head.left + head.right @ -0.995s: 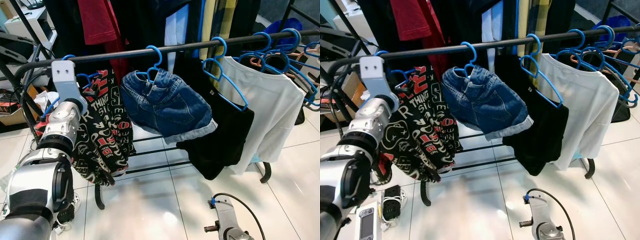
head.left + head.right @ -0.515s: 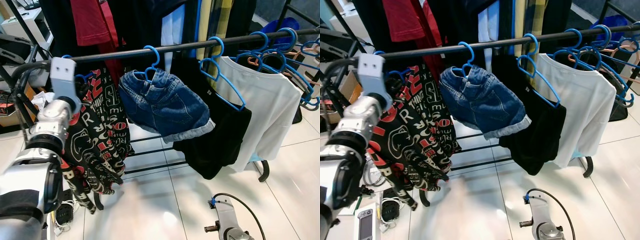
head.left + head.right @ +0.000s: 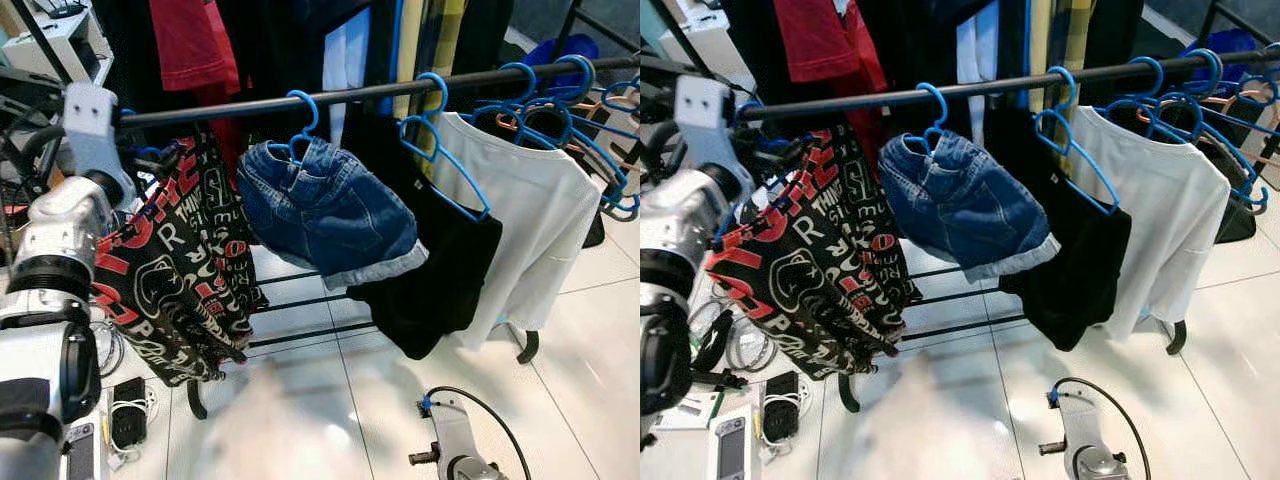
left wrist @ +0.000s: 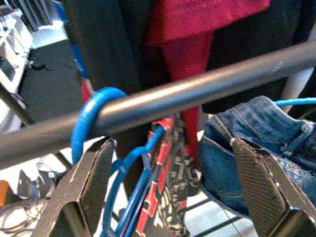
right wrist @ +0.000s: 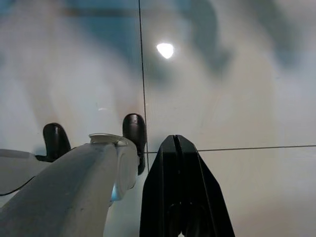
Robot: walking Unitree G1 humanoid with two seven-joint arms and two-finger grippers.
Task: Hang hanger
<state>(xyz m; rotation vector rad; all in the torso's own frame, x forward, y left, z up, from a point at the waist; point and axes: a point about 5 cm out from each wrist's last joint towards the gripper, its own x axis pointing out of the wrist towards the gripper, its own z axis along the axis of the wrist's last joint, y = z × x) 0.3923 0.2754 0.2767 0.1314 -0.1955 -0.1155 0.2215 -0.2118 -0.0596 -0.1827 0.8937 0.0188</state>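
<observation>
here, in the left eye view, the robot's left arm reaches up to the far left end of the black rail, where a blue hanger carrying a black, red and white printed garment sits at the bar. the garment fans out at a slant rather than hanging straight down. along the rail to the right hang denim shorts on their own blue hanger, a black garment and a white t-shirt.

the right eye view gives the same scene, with the right arm hanging low over the white tiled floor and cables and a small device lying beside the rack's foot.

in the left wrist view, the left gripper has its fingers spread wide apart, one to each side, gripping nothing. the hanger's blue hook curls over the rail just beside one finger, and the printed cloth drops between them.

in the right wrist view, the right gripper points at the floor, fingers pressed together and empty.

the hook appears to be over the bar, so the hang looks all but done. the risk is in the retreat: a finger could catch the hook or the hanger's wire and drag it off the rail's end, or the slanting garment could swing and slide from its hanger.
</observation>
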